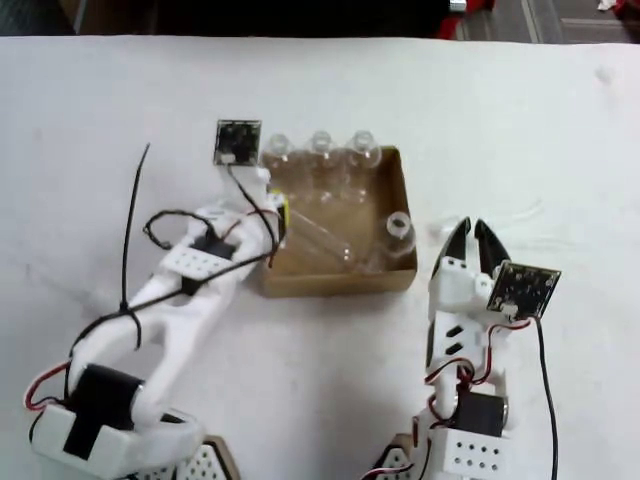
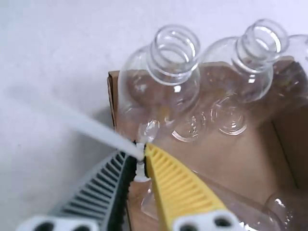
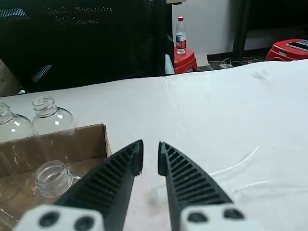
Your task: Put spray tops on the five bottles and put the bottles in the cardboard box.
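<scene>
- left gripper [image 2: 138, 153] [image 1: 278, 215]: grey and yellow fingers clenched on a spray top [image 2: 96, 131]. The small white piece is pinched at the tips, and the long translucent tube sticks out over the table.
- It sits at about the middle of the cardboard box's left wall, over the box edge.
- right gripper [image 3: 150, 154] [image 1: 472, 238]: black fingers a little apart with nothing between them. It is over the table just beside the box's right wall.
- three upright bottles [image 1: 320, 148] [image 2: 166, 72]: clear, in a row along the far wall of the box, necks bare with no tops on.
- fourth bottle [image 1: 398, 228] [image 3: 50, 178]: upright inside the box against the right wall, neck bare.
- fifth bottle [image 1: 320, 240] [image 2: 240, 207]: lying on its side across the box floor. I cannot tell how its neck end looks.
- loose clear tubes [image 3: 236, 166] [image 1: 520, 213]: thin, lying on the table past the right gripper, apart from the box.
- table [image 1: 500, 120]: white cover; the box is near the middle, between the two arms.
</scene>
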`<state>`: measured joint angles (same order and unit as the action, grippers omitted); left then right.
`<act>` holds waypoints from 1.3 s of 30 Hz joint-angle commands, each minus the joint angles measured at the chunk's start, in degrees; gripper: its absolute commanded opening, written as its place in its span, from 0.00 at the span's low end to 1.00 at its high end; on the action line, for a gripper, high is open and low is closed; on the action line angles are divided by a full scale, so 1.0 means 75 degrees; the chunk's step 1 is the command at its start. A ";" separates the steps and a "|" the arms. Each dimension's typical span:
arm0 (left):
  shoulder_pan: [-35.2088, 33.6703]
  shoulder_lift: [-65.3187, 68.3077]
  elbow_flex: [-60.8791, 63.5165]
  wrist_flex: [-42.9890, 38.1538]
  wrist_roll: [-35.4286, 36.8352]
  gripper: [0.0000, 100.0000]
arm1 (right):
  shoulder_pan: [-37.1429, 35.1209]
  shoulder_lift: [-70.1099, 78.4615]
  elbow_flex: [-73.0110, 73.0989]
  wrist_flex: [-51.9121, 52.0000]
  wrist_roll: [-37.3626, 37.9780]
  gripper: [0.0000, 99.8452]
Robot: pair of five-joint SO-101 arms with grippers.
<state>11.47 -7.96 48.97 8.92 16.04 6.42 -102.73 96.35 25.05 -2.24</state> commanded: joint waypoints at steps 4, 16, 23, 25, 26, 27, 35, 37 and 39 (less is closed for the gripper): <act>0.0205 -0.2573 0.0105 0.1207 -0.0070 0.02 | -0.0053 -0.0029 0.0070 -0.0076 0.0082 0.04; -0.1354 -0.6582 -0.0059 0.4689 -0.0797 0.02 | -0.0053 -0.0029 0.0070 -0.0076 0.0082 0.04; -0.2479 -0.6922 -0.0527 0.6423 -0.2028 0.04 | -0.0041 -0.0029 0.0070 -0.0076 0.0082 0.04; -0.2725 -0.6922 -0.0316 0.6646 -0.2450 0.02 | -0.0029 -0.0029 0.0070 -0.0076 0.0082 0.04; -0.2772 -0.6922 -0.0199 0.6705 -0.2626 0.02 | -0.0029 -0.0029 0.0070 -0.0076 0.0082 0.04; -0.2784 -0.6945 -0.0070 0.6716 -0.2778 0.02 | -0.0029 -0.0029 0.0070 -0.0076 0.0082 0.04; -0.2796 -0.6968 -0.0105 0.6810 -0.3188 0.17 | -0.0053 -0.0029 0.0070 -0.0076 0.0082 0.04; -0.2760 -0.6945 -0.0375 0.7080 -0.3188 0.26 | -0.0053 -0.0029 0.0070 -0.0076 0.0082 0.04; -0.2749 -0.6922 -0.0738 0.7443 -0.3235 0.27 | -0.0053 -0.0029 0.0070 -0.0076 0.0082 0.04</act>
<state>-8.75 -58.68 49.41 60.70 -7.25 6.42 -102.73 96.35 25.05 -2.24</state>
